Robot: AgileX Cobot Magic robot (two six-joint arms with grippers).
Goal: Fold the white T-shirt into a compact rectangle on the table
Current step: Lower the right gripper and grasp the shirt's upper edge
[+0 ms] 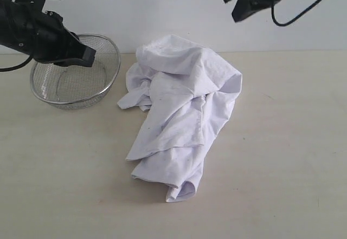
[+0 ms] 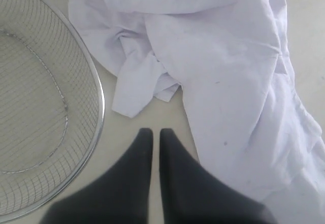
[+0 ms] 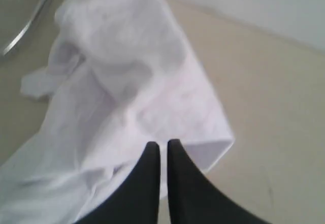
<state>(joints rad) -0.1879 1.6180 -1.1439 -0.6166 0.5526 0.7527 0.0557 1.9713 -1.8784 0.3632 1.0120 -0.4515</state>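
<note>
1. Surface. The surface (image 1: 282,157) is a wide, pale beige wood-grain top. It fills most of the exterior view and meets a plain light wall at the far edge.

2. T-shirt. The white T-shirt (image 1: 179,109) lies unfolded in a crumpled heap at the middle of the surface. The heap runs from a raised, bunched mass at the far end to a narrower, flatter tail at the near end. A small twisted flap of cloth sticks out from the far part toward the left. The right edge of the bunched mass is doubled over into a thick fold. In the right wrist view faint pink marks show on the cloth, too blurred to read.

3. Basket. A round wire-mesh metal basket (image 1: 54,95) stands upright on the far left of the surface, just beside the twisted flap. A narrow strip of bare surface shows between its rim and the cloth.

4. Left fingers. The left fingers (image 2: 148,142) are clenched with only a thin slit between them, and grasp nothing. In the exterior view they hang above the basket's middle. In the left wrist view their tips show against the bare strip between basket rim and cloth, clear of both.

5. Right fingers. The right fingers (image 3: 152,153) are likewise clenched on nothing, a thin slit between them. In the exterior view they hang high at the upper right, well apart from the T-shirt. In the right wrist view their tips point at the thick fold.
</note>
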